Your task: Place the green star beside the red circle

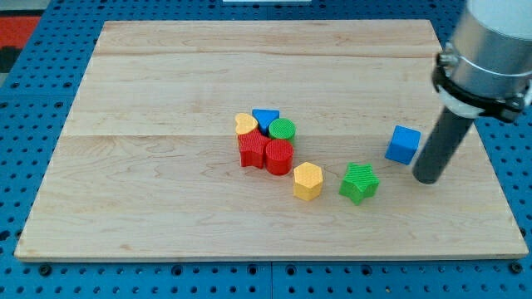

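**Op:** While my tip (426, 178) rests on the surface (166, 91) at the view's right, it touches no block. No hand on this rig, just the bare rod, so nothing is held.

**Log:** Nearest block?

**Op:** Blue cube (403, 144), just beside the tip on its left, apart from it. Green star (359, 183) sits further left and slightly lower, near the tip, also apart.

**Log:** Target?

**Op:** Red circle (279, 156) is left of the star, with the yellow hexagon (307, 180) lying between them, close to the circle's lower right. Star and circle are apart.

**Log:** Cluster around the circle?

**Op:** Red star (252, 150) pressed against its left side; green circle (283, 129) just above it; blue triangle (265, 119) and yellow heart (245, 124) along the cluster's top. All packed tight near the surface's centre.
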`<state>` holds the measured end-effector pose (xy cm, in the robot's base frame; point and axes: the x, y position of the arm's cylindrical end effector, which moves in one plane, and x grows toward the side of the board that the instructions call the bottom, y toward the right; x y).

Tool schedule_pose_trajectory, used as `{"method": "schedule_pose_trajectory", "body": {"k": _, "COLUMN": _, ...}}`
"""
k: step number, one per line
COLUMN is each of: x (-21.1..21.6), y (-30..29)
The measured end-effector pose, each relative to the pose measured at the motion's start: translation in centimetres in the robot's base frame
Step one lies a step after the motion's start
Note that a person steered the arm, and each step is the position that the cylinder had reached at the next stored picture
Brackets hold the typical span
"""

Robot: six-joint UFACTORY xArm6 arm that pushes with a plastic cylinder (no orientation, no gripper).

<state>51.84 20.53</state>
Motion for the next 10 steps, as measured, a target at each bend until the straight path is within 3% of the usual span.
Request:
{"method": "schedule_pose_trajectory", "body": {"k": 2, "x": 4.1, "y": -8.6}}
{"method": "schedule_pose_trajectory", "body": {"k": 3, "x": 2.5, "y": -8.5}}
{"method": "schedule_pose_trajectory", "body": {"k": 4, "x": 2.4, "y": -2.9}}
{"method": "schedule_pose_trajectory", "body": {"k": 5, "x": -1.5, "y": -2.9}}
{"method": "schedule_pose_trajectory", "body": {"k": 7, "x": 2.8, "y": -10.0}}
{"method": "schedule_pose_trajectory", "body": {"k": 10, "x": -0.3, "y": -18.1}}
